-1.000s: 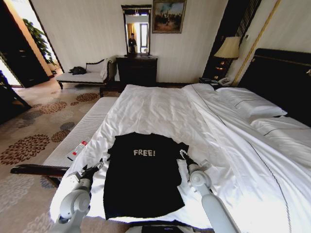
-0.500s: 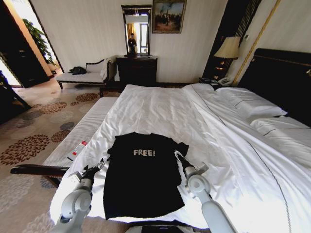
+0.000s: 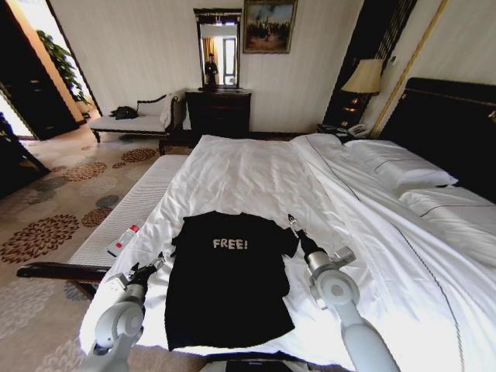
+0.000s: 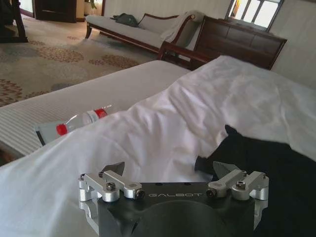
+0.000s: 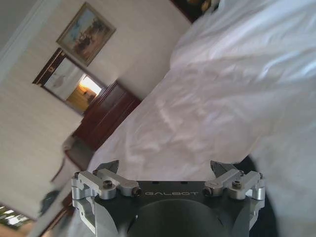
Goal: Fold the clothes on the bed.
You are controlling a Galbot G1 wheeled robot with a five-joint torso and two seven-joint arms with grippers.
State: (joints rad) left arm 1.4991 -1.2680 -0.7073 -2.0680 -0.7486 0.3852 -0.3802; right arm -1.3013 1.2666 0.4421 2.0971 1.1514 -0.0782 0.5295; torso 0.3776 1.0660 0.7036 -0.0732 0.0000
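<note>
Although the black T-shirt (image 3: 226, 279) lies flat and face up on the near end of the bed (image 3: 310, 186), its hem runs close to the mattress edge and its left sleeve is hard to separate from the dark body in the head view. White "FREE!" lettering crosses the chest. The right sleeve sticks out toward the right pincer (image 3: 292, 224), whose tip hovers just beside that sleeve's edge; whether it touches the fabric cannot be told. In the right wrist view the right pincer (image 5: 165, 170) stands wide, its two fingers far apart, with white duvet between them and a sliver of black cloth near one finger. The left pincer (image 3: 157, 263) sits low at the shirt's left edge, over the white sheet. From the left wrist view the left pincer (image 4: 170, 170) is also spread wide and holds nothing; one fingertip (image 4: 224, 168) lies close to the black T-shirt (image 4: 266, 163), and contact there is unclear. A small red-and-white bottle-like object (image 3: 123, 239) rests on the striped mattress strip to the left, well apart from the shirt. Pillows (image 3: 399, 167) lie against the dark headboard (image 3: 453, 124), which is cut off at the right edge.
</note>
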